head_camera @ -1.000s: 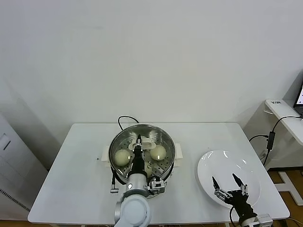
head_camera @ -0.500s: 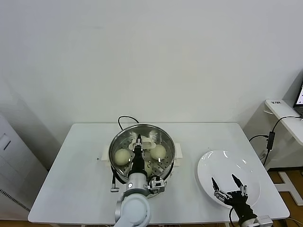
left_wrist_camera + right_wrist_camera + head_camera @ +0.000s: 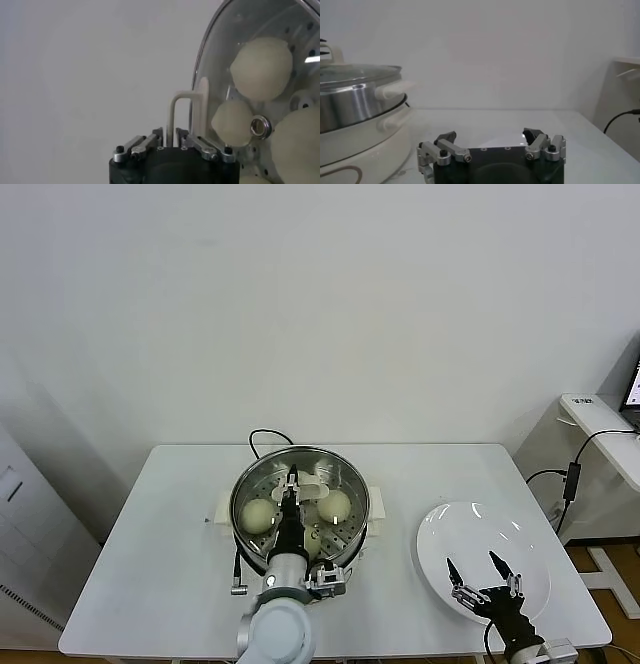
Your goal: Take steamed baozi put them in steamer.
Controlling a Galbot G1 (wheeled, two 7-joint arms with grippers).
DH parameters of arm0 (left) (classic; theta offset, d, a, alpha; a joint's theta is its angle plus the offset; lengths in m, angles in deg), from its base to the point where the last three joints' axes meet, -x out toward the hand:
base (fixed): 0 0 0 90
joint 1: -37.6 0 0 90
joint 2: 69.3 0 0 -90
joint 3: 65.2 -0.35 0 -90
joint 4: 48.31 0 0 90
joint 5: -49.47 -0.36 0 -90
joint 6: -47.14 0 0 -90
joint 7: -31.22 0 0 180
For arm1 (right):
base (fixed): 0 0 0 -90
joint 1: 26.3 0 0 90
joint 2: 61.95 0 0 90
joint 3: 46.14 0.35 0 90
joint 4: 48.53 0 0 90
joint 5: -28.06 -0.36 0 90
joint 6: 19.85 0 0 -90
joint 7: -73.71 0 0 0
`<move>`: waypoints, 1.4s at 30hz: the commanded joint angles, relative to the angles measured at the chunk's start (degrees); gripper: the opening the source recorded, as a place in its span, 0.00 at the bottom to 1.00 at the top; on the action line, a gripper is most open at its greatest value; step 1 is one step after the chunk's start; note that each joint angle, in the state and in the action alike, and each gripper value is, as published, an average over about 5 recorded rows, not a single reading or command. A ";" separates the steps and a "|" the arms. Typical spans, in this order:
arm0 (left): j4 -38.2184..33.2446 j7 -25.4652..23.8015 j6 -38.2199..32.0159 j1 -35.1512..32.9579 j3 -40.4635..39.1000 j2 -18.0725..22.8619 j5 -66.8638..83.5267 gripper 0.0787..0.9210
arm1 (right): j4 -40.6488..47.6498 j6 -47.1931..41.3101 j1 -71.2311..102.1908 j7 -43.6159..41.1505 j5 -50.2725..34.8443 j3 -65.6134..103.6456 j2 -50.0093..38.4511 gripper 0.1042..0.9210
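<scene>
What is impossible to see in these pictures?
- Head view: the left hand, at the lid handle, and its arm hide the steamer's middle; only two buns are sure.
- Right wrist view: the steamer's wall hides every bun.
- Head view: the edge cuts off the right hand's wrist, over the plate.

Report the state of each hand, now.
Left hand: at the lid handle on the steamer; partly open; opening or closing cannot be told.
Right hand: open, empty, over the white plate.
</scene>
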 commanded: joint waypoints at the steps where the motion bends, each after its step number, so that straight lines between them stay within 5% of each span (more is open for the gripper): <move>1: -7.22 3.23 2.81 -2.53 0.56 -6.36 13.09 0.41 | 0.44 0.15 -0.25 -0.23 -0.17 -0.15 -0.08 0.88; 15: -16.95 8.09 1.04 -3.58 4.16 -16.50 34.62 0.86 | 1.43 0.83 -1.28 0.13 -1.31 -1.68 -0.52 0.88; 24: -19.95 14.63 -19.88 -9.75 18.30 -19.96 54.25 0.88 | 1.21 1.41 -6.54 4.04 -8.24 -4.03 -2.79 0.88; 30: -19.76 16.97 -33.46 -14.85 30.05 -15.51 64.92 0.88 | 1.63 1.61 -10.25 6.14 -8.94 -5.74 -3.26 0.88; 42: -8.66 15.77 -46.97 -22.82 50.60 1.88 73.15 0.88 | 3.27 2.40 -12.77 7.01 -9.29 -6.26 -2.18 0.88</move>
